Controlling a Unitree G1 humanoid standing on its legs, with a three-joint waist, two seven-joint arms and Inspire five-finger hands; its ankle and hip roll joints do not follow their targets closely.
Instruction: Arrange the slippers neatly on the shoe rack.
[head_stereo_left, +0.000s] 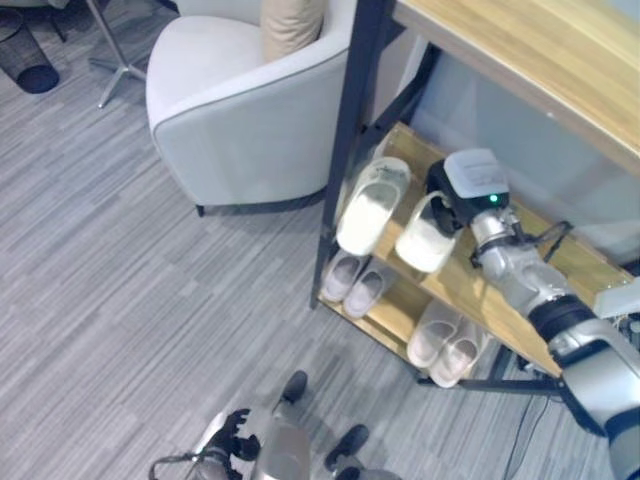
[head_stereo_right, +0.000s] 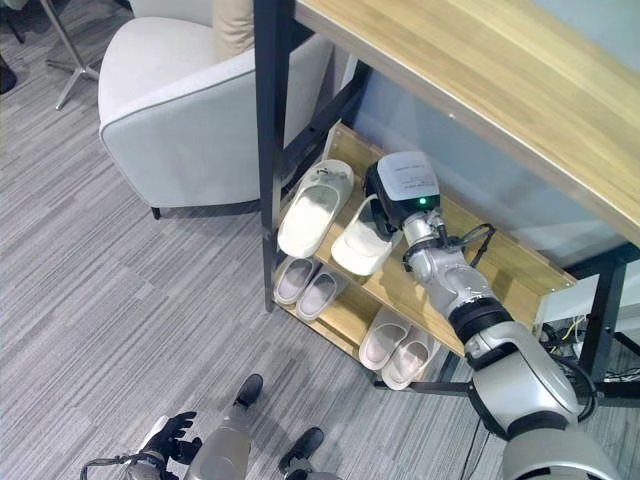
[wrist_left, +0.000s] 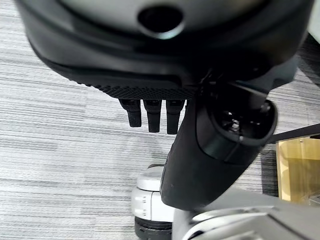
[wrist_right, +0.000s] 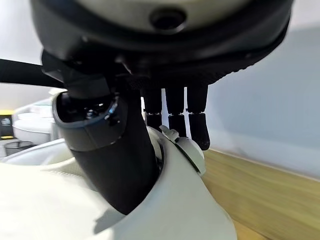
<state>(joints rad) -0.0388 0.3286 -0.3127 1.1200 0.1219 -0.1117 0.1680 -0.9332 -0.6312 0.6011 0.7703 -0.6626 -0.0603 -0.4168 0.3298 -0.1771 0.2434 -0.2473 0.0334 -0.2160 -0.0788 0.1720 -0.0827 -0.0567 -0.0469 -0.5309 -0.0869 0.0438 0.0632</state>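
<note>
On the shoe rack's (head_stereo_right: 520, 262) middle shelf, the right hand (head_stereo_right: 392, 205) is grasping a white slipper (head_stereo_right: 362, 243), thumb and fingers pinching its strap, beside its mate (head_stereo_right: 312, 210). Down by the floor, the left hand (wrist_left: 160, 95) is hanging with fingers relaxed.

the slippers are cream white: one pair (head_stereo_left: 373, 205) on the middle shelf, two paler greyish-white pairs (head_stereo_left: 355, 280) on the bottom shelf. the shoe rack (head_stereo_right: 500, 250) has light wood-grain shelves and a black metal frame. the armchair (head_stereo_left: 240, 110) is off-white with a dark piping line, its cushion (head_stereo_left: 290, 25) beige. the carpet floor (head_stereo_left: 120, 290) is grey with fine stripes. the right hand (wrist_right: 175, 112) is black, the wall behind the rack pale blue-grey.
</note>
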